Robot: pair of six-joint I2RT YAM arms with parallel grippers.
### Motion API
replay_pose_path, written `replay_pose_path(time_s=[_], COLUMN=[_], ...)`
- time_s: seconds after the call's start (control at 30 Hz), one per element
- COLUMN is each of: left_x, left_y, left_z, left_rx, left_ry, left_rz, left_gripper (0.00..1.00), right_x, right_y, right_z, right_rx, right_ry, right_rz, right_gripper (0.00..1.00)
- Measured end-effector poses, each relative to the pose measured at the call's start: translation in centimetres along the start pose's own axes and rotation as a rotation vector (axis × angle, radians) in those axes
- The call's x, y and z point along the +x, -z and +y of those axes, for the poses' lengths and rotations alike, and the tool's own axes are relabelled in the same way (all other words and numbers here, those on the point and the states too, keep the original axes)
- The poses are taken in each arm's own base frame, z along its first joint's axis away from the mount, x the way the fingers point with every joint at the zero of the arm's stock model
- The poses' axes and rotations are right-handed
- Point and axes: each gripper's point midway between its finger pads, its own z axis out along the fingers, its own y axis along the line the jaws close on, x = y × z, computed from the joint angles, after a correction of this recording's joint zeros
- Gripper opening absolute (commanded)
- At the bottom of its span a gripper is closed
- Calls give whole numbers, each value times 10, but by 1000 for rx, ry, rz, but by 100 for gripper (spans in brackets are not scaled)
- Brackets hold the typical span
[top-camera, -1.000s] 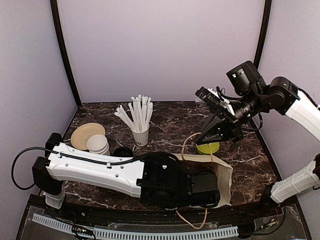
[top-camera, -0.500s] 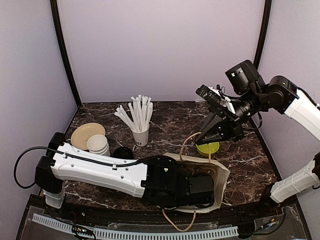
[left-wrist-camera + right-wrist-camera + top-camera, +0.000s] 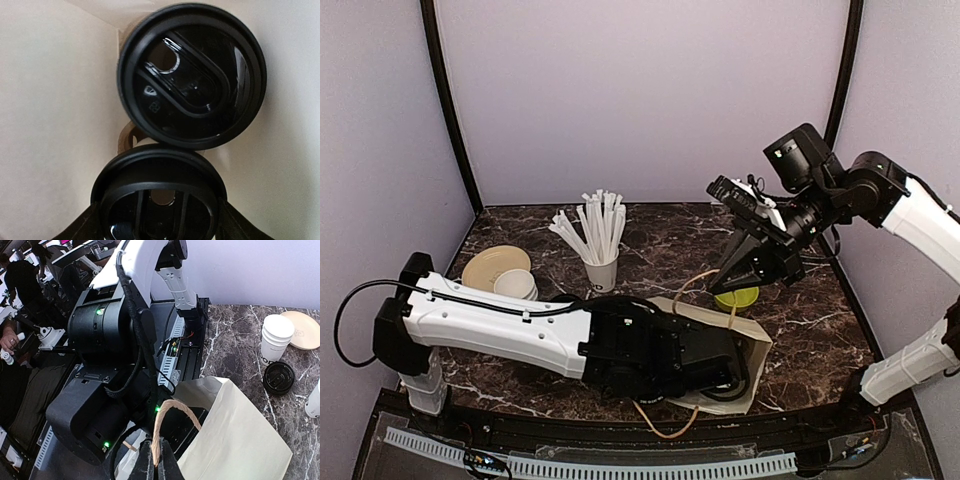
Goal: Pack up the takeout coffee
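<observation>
From above, the right hand (image 3: 735,272) pinches the bag's (image 3: 757,345) handle (image 3: 700,275) up; the left wrist shows the left hand (image 3: 157,230), spread wide, clasping a takeout coffee (image 3: 159,190) inside, best seated upright beside the second coffee (image 3: 192,75); the right wrist shows that handle bowed.

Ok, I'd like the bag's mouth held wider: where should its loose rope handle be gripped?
Pinch the loose rope handle at the middle of its loop, which lies clear of the paper bag on the near side. Come from above with the jaws across the cord: it is thin, and the shut right gripper holds the other handle the same way.
</observation>
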Motion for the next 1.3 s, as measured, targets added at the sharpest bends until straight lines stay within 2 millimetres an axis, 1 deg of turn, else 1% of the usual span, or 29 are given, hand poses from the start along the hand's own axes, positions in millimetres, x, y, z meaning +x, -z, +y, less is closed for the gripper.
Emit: replay_pose_path(time_s=[0.13, 0.27, 0.3, 0.4, 0.47, 0.5, 0.6, 0.67, 0.73, 0.8, 0.93, 1.0, 1.03, 1.07, 1.13, 1.2, 1.23, 1.3], left_x=[2, 6, 7, 8, 9, 9, 11, 11, 10, 10, 12, 12, 12, 12, 12, 13, 13, 13], left_y=[0, -7, -10, -15, -18, -19, -23, -25, -27, -28, -31, -32, -33, -34, -36, -38, -39, -40], left_z=[5, 4, 4, 5, 6, 5, 7, 9, 11, 11, 12, 13, 13, 12, 12, 10, 10, 9], left_rx=[-10, -7, -6, -7, -3, -2, 0, 1, 3, 5, 13, 14, 16, 16, 18, 20, 20, 21], left_ry=[10, 13, 13, 17, 23, 23, 37, 45, 55, 61, 70, 77, 80, 80, 81, 82, 83, 83], left_rz=[-21, -22, -20, -25, -27, -28, -29, -32, -41, -48, -58, -63, -65, -67, -70, -71, -73, -75], left_gripper=[50, 50, 50, 50, 50, 50, 50, 50, 50, 50, 50, 50, 50, 50, 50, 50, 50, 50], right_x=[2, 2, 2, 3, 4, 5, 4, 0, -8, -14, -20, -20, -19, -16, -2, 19, 36, 74], right_y=[-1, -1, -1, -1, 0, 0, 6, 13, 26, 42, 73, 91, 100, 109, 123, 129, 129, 123], right_z=[-1, 0, 0, -1, -1, -1, -2, -3, -5, -8, -18, -28, -37, -49, -82, -118, -140, -184], right_rx=[-3, -4, -4, -2, 0, 3, 17, 35, 69, 112, 196, 238, 264, 292, 352, 399, 425, 465], right_ry=[-3, -5, -5, -3, 0, 0, 8, 19, 48, 75, 102, 89, 76, 51, -31, -125, -189, -307], right_rz=[7, 13, 13, 17, 22, 26, 33, 29, 16, 1, -20, -40, -52, -66, -89, -93, -85, -53], right_gripper=[0, 0, 1, 19, 28, 35, 51, 60, 66, 68, 67, 61, 58, 55, 46, 42, 40, 38])
